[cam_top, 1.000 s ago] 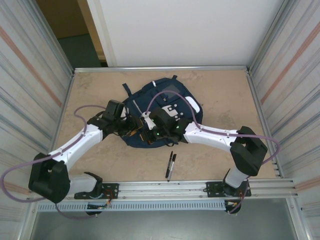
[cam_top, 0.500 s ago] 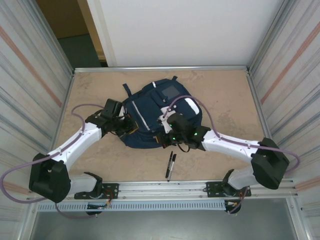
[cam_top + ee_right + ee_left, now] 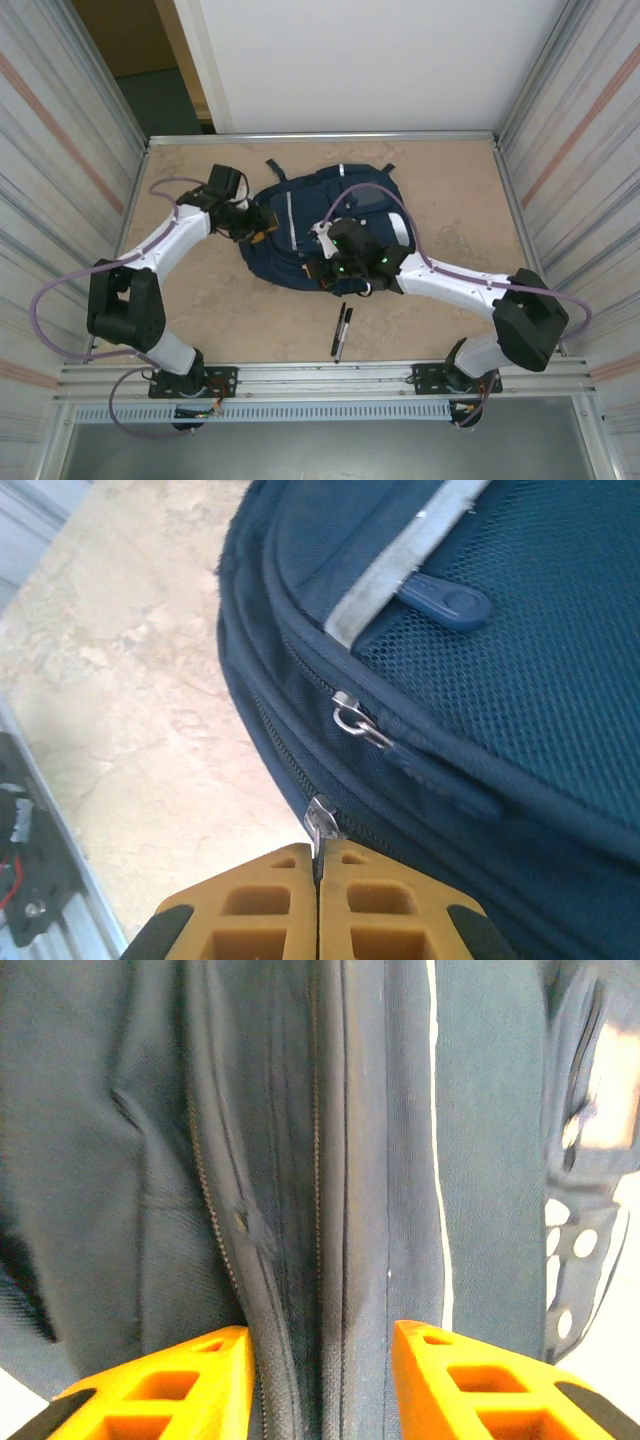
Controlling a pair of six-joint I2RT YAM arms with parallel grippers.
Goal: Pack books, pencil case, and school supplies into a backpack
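Pens (image 3: 341, 331) lie on the bench (image 3: 220, 300) near the arm bases. Right hand (image 3: 318, 858) is clamped on a zip pull (image 3: 322, 822) at the backpack (image 3: 305, 205) edge. Farther back, left hand (image 3: 322, 1345) is apart, astride a zip (image 3: 318, 1160).

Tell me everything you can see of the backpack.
The backpack is large, navy woven fabric with thin pale stripes, a mesh panel and white-grey front patches, lying flat on the tan table, dark straps poking out at its far edge. The right gripper is shut on a metal zipper pull at its near rim; a second pull sits nearby. The left gripper stands open astride a zipper seam on its left side.
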